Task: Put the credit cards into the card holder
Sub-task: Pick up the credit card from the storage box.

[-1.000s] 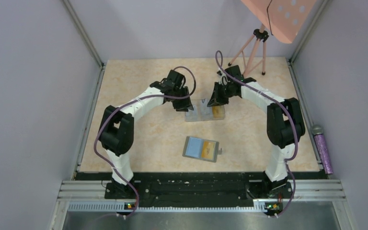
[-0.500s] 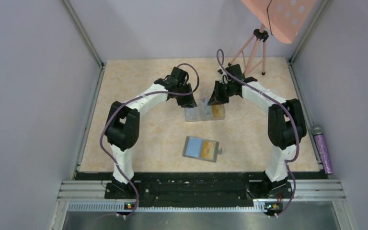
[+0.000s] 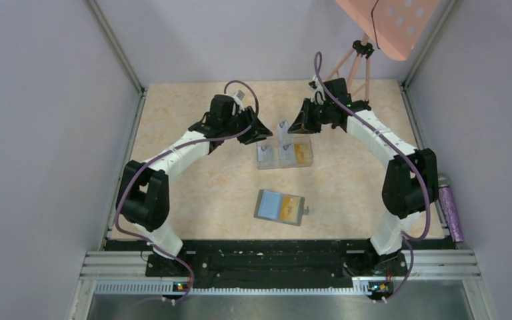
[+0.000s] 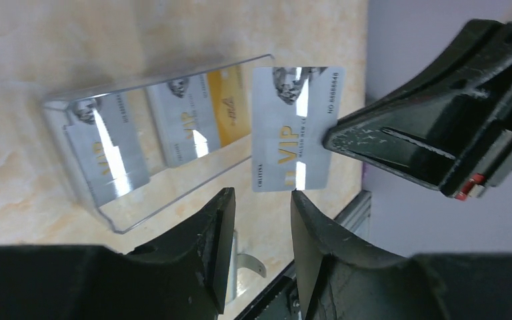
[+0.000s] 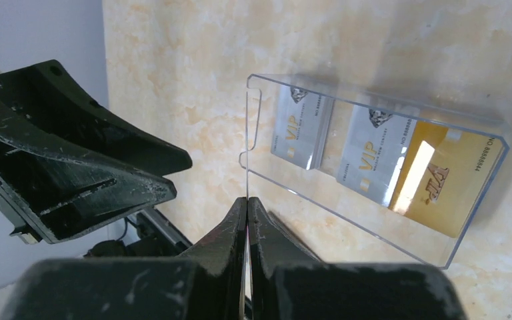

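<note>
Bench: pale marbled top point(image 3: 200, 187) between plain grey walls, with both arms reaching over its far middle.
Clear box: it point(image 4: 173, 197) lay on the bench beneath the two end effectors, with two grey cards and a yellow one flat inside.
Grey card: it point(image 4: 297, 127) hung in the air above the box, between the arms, touching neither box nor bench.
Right end effector: it point(image 5: 247, 207) was clamped tight on one long edge of the grey card — nothing else carried it.
Left end effector: its point(image 4: 261, 197) fingers stood parted to a middling gap, with nothing between them.
Key relation: the card's long axis ran front to back, and its free long edge was just beyond those fingertips. Its flat face looked at the left wrist camera, so a handover would probably need a wrist turn to pinch the faces.
Wallet: it point(image 3: 270, 204) lay open, blue side up, toward the arm bases and well apart from the held card. An orange card point(image 3: 292, 207) was already in it — about midway between the arms, neither plainly nearer.
</note>
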